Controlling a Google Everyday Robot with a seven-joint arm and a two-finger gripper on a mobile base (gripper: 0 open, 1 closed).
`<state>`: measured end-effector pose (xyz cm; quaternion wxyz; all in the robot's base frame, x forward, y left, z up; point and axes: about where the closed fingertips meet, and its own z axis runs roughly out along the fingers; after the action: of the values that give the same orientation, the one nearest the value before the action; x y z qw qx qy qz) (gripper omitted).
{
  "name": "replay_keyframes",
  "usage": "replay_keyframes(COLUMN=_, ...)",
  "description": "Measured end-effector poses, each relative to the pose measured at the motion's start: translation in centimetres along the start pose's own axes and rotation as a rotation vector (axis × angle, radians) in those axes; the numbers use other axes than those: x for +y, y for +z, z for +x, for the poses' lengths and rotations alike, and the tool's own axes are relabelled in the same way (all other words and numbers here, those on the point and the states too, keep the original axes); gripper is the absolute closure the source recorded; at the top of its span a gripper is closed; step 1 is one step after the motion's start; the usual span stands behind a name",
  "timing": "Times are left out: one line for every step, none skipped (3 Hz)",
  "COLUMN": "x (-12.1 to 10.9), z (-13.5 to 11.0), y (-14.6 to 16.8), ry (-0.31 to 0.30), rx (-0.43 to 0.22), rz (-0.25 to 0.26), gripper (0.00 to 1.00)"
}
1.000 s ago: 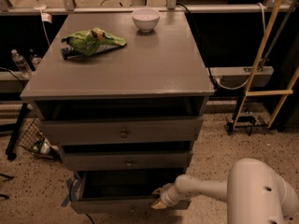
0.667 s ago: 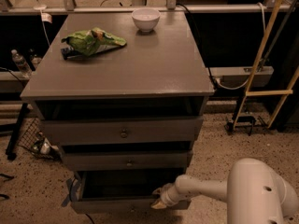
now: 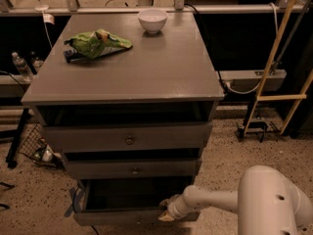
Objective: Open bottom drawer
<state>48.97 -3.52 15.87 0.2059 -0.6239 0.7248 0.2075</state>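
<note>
The bottom drawer (image 3: 117, 215) is the lowest of three grey drawers in a grey cabinet (image 3: 127, 77). It stands pulled out furthest, with its dark inside showing and its front panel near the bottom edge of the view. Its knob is in view. My gripper (image 3: 165, 212) is at the right part of that drawer's front edge, on the end of my white arm (image 3: 220, 202), which comes in from the lower right.
The top drawer (image 3: 128, 139) and middle drawer (image 3: 133, 169) also stand a little out. A green chip bag (image 3: 95, 44) and a white bowl (image 3: 152, 19) sit on the cabinet top. A yellow ladder (image 3: 274, 67) stands at right. A wire basket (image 3: 36, 148) and water bottle (image 3: 19, 65) are at left.
</note>
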Motion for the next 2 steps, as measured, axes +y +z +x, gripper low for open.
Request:
replay_keyframes(x=0.0, z=0.0, y=0.0, ry=0.0, rx=0.0, rz=0.0, gripper=0.75)
replay_keyframes(x=0.01, z=0.0, y=0.01, ry=0.0, rx=0.0, rz=0.0, gripper=0.51)
